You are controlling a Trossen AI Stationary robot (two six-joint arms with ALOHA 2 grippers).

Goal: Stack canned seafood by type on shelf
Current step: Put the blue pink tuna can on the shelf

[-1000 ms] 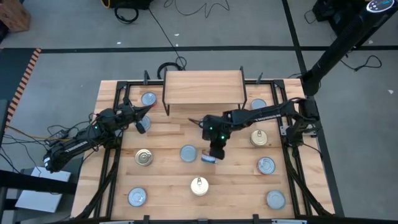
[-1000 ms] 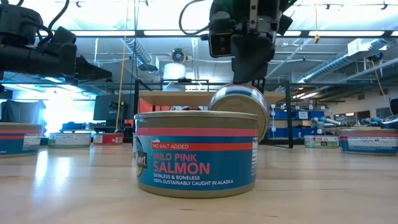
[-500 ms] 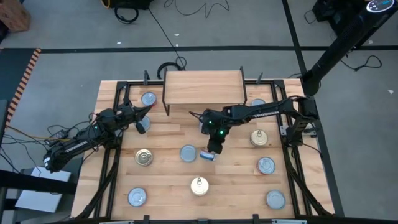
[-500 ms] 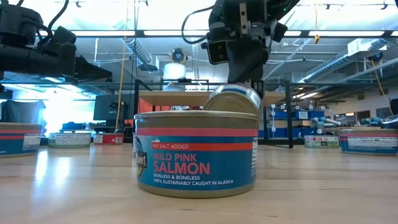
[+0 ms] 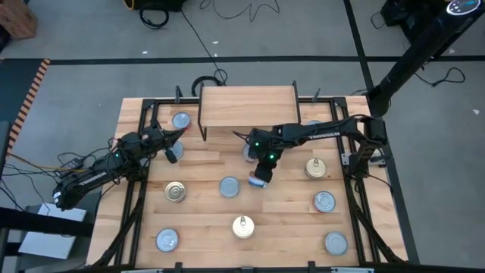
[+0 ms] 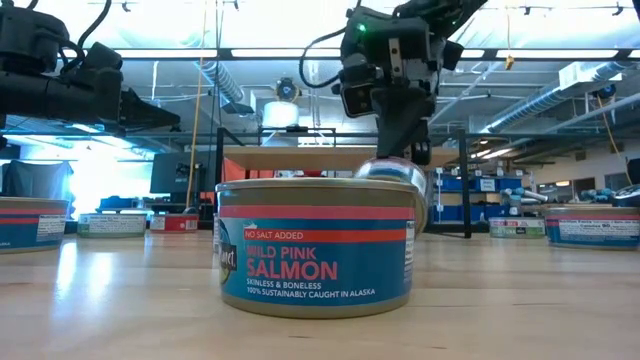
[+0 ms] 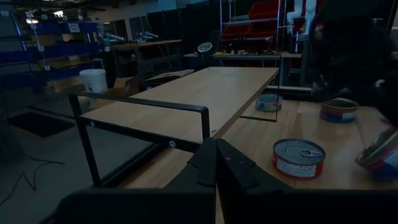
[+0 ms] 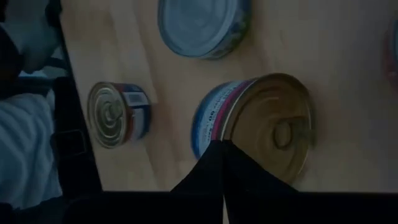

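Tins of seafood wait across the worktop (image 5: 288,205) as the right claw (image 5: 261,176), pinched shut over a tipped tin (image 5: 258,182) and holding nothing, works at mid-table. The left claw (image 5: 171,150), also shut and empty, hangs near the shelf (image 5: 246,106), which appears bare: stacking seems hardly begun. A blue-and-red salmon tin (image 6: 316,245) stands nearest.
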